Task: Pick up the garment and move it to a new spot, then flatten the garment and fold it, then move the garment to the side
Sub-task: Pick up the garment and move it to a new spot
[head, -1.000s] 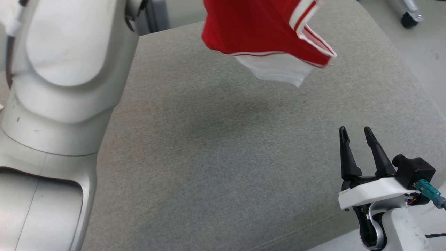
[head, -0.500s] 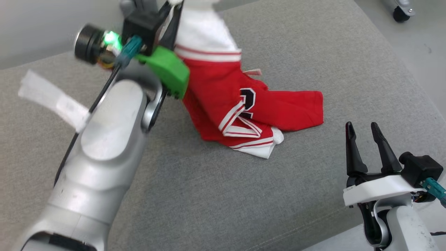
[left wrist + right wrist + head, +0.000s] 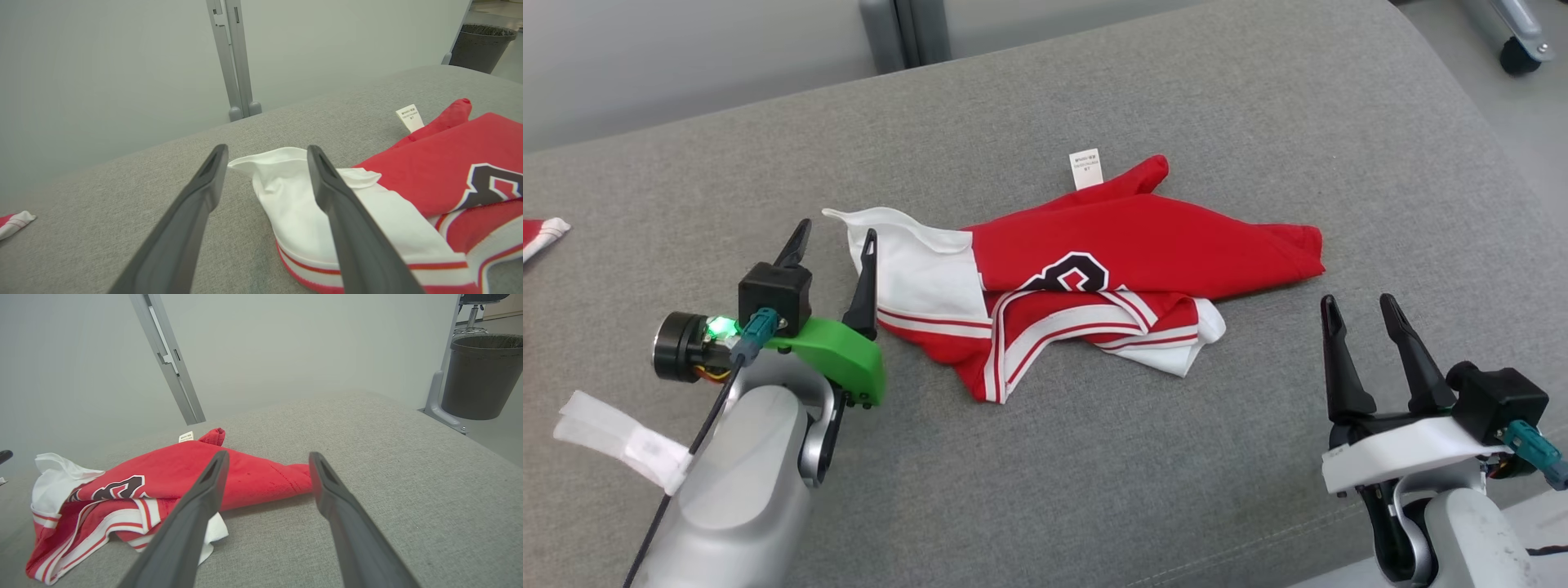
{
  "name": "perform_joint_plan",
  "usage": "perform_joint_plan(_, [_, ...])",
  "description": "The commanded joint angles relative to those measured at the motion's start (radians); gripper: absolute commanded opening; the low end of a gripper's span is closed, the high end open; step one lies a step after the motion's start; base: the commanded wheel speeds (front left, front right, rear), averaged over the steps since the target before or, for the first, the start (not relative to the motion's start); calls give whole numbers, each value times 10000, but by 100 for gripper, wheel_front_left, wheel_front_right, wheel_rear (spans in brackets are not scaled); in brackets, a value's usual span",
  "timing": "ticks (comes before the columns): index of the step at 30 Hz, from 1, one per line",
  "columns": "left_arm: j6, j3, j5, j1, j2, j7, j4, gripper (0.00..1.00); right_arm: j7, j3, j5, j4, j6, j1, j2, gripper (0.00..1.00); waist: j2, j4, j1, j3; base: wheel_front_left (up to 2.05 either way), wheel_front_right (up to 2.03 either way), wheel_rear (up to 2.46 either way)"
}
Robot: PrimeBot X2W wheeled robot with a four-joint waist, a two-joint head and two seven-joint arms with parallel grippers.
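Observation:
The garment (image 3: 1127, 245) is a red jersey with white trim and a black figure. It lies crumpled in the middle of the grey cushioned surface (image 3: 1045, 474), with a white label at its far edge. My left gripper (image 3: 838, 229) stands open at the garment's white left end, one finger beside the cloth and nothing gripped. In the left wrist view the white corner of the garment (image 3: 286, 192) lies just past my left gripper (image 3: 266, 148). My right gripper (image 3: 1356, 300) is open and apart from the garment, near its right side. In the right wrist view, the garment (image 3: 171, 469) lies beyond my right gripper (image 3: 269, 454).
A small red-and-white cloth piece (image 3: 539, 233) lies at the surface's far left edge. A grey post (image 3: 907, 33) rises behind the surface. A dark bin (image 3: 480, 375) stands on the floor past the right end, and a caster wheel (image 3: 1519, 57) shows at far right.
The garment hung from my shut left gripper, came down onto the surface and now lies released. My left gripper has opened. The head camera's view has shifted; the right gripper stays open.

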Motion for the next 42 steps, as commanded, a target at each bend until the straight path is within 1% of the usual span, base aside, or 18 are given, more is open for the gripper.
perform_joint_plan(1, [122, 143, 96, 326, 125, -77, -205, 100, -29, -17, -38, 25, 1, 222, -37, 100, -1, 227, 0, -238, 0, 0, 0])
perform_joint_plan(4, [381, 524, 301, 764, 257, -77, -1294, 100, -31, -99, -100, -11, 1, 343, -60, 100, -1, 498, 0, -429, 0, 0, 0])
perform_joint_plan(8, [713, 1208, 701, 1805, 363, -62, -3013, 100, -30, -173, -217, -67, 1, 562, -71, 100, -1, 898, 0, -678, 0, 0, 0])
perform_joint_plan(13, [869, 1929, 1161, 3009, 365, -67, -4577, 100, -30, -217, -356, -166, 1, 754, -70, 100, -1, 1406, 0, -939, 0, 0, 0])
perform_joint_plan(17, [825, 2436, 1460, 3764, 222, -67, -5416, 100, -19, -234, -458, -218, 1, 864, -101, 100, -1, 1776, 0, -1041, 0, 0, 0])
perform_joint_plan(21, [764, 2946, 1618, 4465, 37, -68, -5708, 100, 44, -368, -523, -254, 1, 961, -44, 100, -1, 2069, 0, -1142, 0, 0, 0])
perform_joint_plan(25, [697, 3410, 1794, 5071, -272, -68, -5959, 100, 70, -424, -581, -277, 1, 1023, -8, 100, -1, 2292, 0, -1231, 0, 0, 0])
perform_joint_plan(30, [498, 3789, 2008, 5590, -582, -67, -6015, 100, 122, -511, -620, -298, 1, 1213, 49, 100, -1, 2474, 0, -1386, 0, 0, 0])
perform_joint_plan(36, [203, 3978, 2299, 5773, -784, -69, -5675, 100, 243, -567, -772, -352, 1, 1413, 120, 100, -1, 2567, 0, -1536, 0, 0, 0])
perform_joint_plan(42, [42, 4132, 2522, 5676, -898, -68, -5417, 100, 358, -505, -853, -392, 1, 1587, 171, 100, -1, 2567, 0, -1639, 0, 0, 0])
